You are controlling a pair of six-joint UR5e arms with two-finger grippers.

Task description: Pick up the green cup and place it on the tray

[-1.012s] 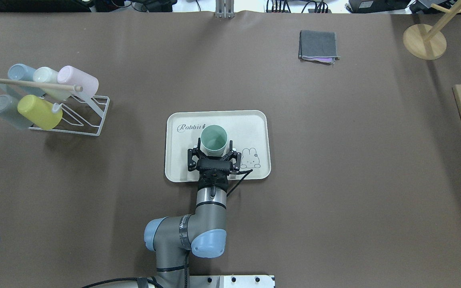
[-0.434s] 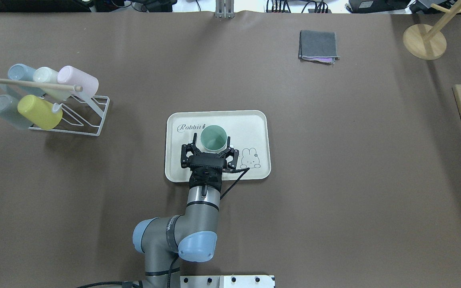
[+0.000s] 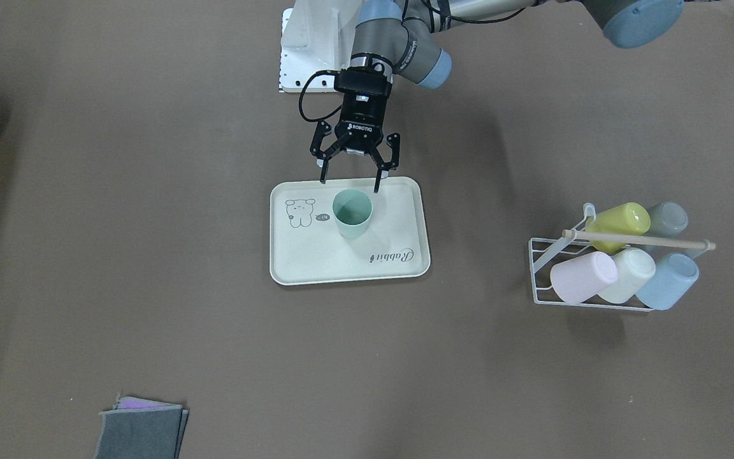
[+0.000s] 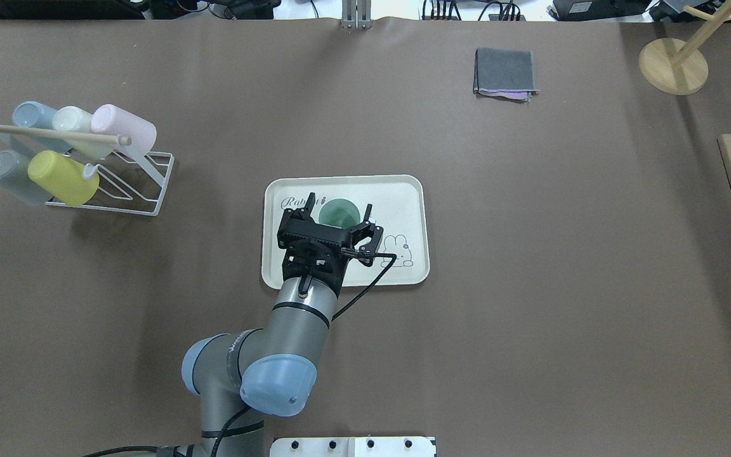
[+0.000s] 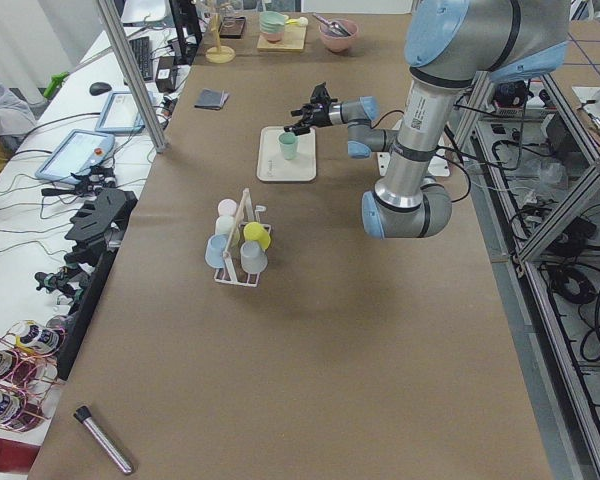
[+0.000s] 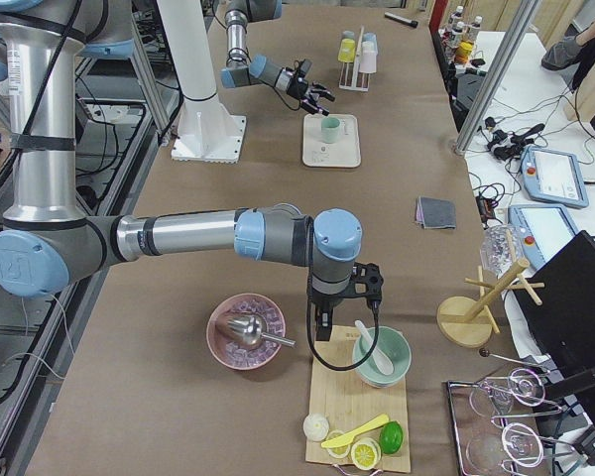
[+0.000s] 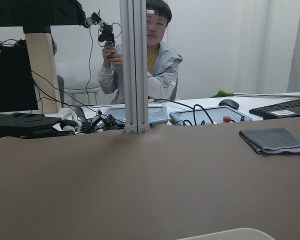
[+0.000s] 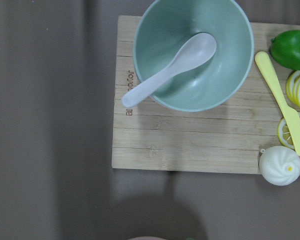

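Observation:
The green cup (image 3: 352, 213) stands upright and alone on the cream tray (image 3: 348, 275), next to the bear drawing. My left gripper (image 3: 349, 183) is open and empty. It hangs above the cup, clear of it. In the overhead view the left gripper (image 4: 338, 204) overlaps the green cup (image 4: 339, 214) on the tray (image 4: 400, 193). My right gripper (image 6: 322, 302) hangs over a wooden board far off to the right. It is open.
A white wire rack (image 4: 118, 187) with several cups, among them a yellow-green one (image 4: 61, 178), stands at the left. A folded grey cloth (image 4: 505, 71) lies at the back. A wooden board (image 8: 190, 145) holds a mint bowl (image 8: 192, 50) with a spoon.
My open left gripper has risen from around the green cup. The arm's elbow has swung left. The cup stays on the tray.

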